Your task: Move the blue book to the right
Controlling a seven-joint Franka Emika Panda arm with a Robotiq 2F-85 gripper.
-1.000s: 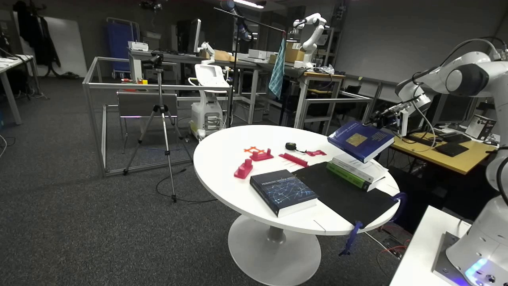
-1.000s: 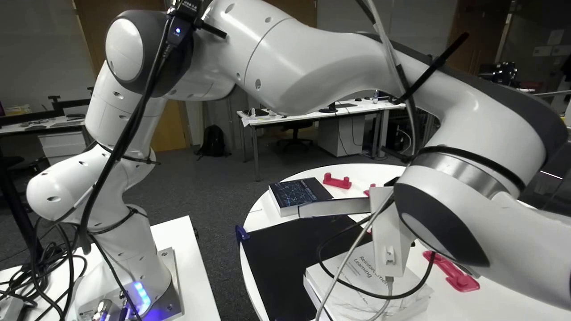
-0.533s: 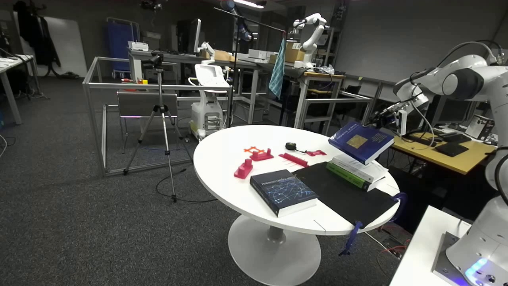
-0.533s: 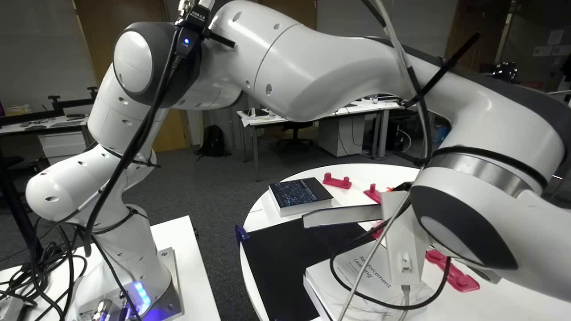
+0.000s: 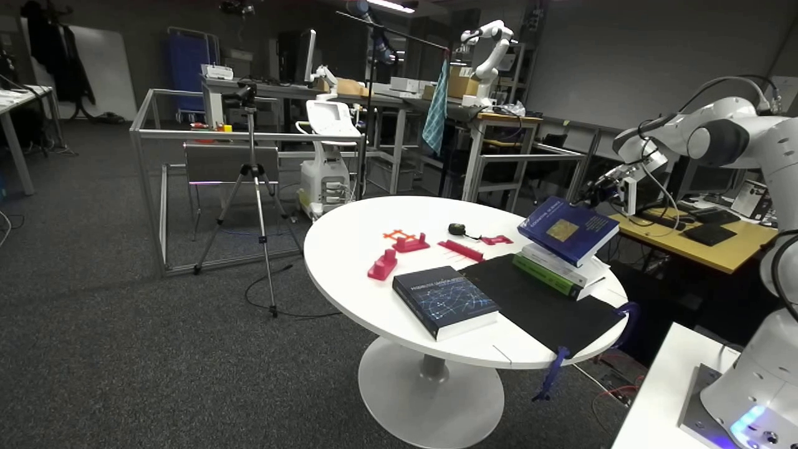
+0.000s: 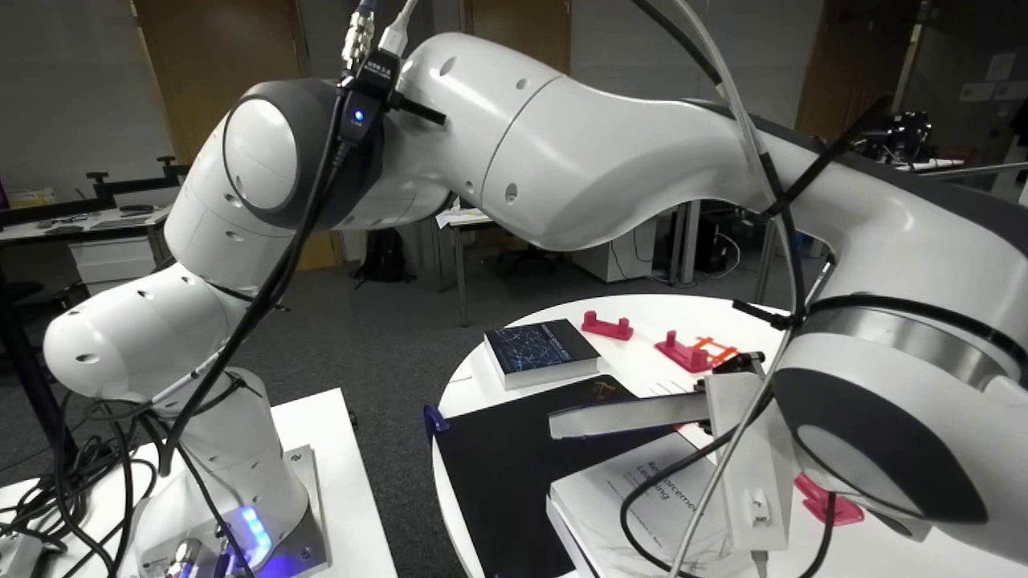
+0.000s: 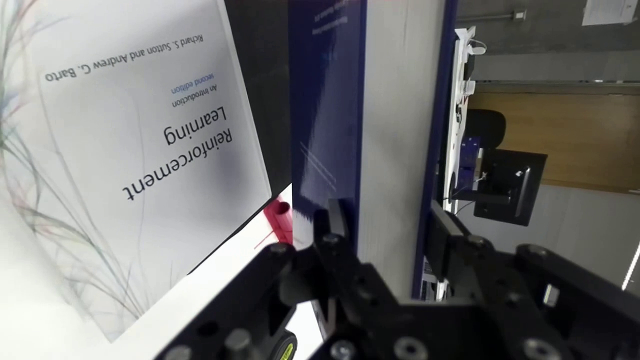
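White arm (image 6: 610,177), black hand (image 7: 389,215)

In an exterior view, the table (image 5: 349,249) bears a mat (image 5: 536,318) at four o'clock, stacked books (image 5: 557,269) at three and a lone book (image 5: 445,302) at seven; the held book (image 5: 567,231) hangs raised at two.

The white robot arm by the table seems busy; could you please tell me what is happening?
The white robot arm is holding a royal-blue hardcover book in its black two-finger gripper, tilted and not yet set down. The task is moving it to the right. In an exterior view, its lower corner overlaps a white book titled Reinforcement Learning, stacked on a green-and-black book; whether they touch is unclear. A dark navy book lies flat on the white round table.
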